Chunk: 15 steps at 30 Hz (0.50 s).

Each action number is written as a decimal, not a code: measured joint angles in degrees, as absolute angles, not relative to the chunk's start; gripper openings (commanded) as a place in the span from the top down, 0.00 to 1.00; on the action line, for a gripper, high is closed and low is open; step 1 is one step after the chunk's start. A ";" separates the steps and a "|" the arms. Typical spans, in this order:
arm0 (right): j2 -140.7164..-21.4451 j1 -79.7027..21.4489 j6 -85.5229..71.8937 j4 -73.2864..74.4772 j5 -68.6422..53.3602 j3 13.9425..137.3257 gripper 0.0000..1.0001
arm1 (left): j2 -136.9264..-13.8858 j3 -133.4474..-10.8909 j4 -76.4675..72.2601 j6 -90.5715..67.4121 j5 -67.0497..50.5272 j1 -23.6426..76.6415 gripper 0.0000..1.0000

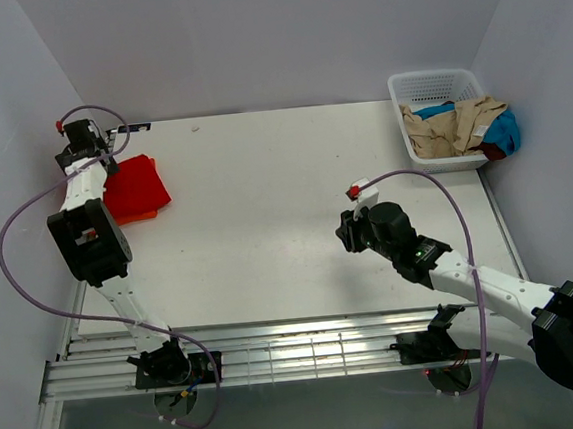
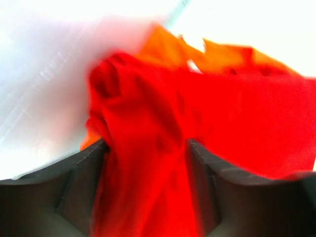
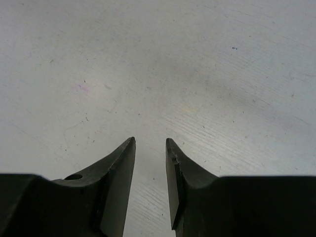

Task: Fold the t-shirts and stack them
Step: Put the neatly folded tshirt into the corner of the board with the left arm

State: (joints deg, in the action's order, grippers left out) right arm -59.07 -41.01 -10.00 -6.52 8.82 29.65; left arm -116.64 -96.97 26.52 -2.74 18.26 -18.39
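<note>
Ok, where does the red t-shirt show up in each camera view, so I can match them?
Top external: the red t-shirt lies at the far-left edge of the table.
Left wrist: the red t-shirt fills the centre and right, down to the bottom edge.
Right wrist: not in it; only bare table shows.
Shared landmark: the orange t-shirt showing at the red one's edge, in the top and left wrist views.

Passage left open across mid counter (image 1: pixel 266 206); far-left edge blocked by red t-shirt (image 1: pixel 135 185), far-right corner by basket (image 1: pixel 436 89).
</note>
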 measured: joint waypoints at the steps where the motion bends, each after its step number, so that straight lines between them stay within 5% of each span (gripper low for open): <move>1: -59.07 -41.01 -9.98 -6.57 8.82 29.54 0.63 | -117.69 -98.52 26.44 -3.14 19.81 -18.41 0.13; 9: -58.52 -41.01 -9.93 -6.07 8.80 29.08 0.62 | -119.35 -104.97 24.82 -8.23 29.71 -18.41 0.12; 15: -58.11 -41.04 -10.09 -5.89 9.04 29.17 0.62 | -107.50 -99.88 21.98 -10.79 29.06 -15.86 0.12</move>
State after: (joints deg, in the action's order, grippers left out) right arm -58.11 -41.04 -10.09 -5.89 9.04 29.17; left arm -107.50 -99.88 21.98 -10.79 29.06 -15.86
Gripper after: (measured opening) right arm 0.377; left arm 0.873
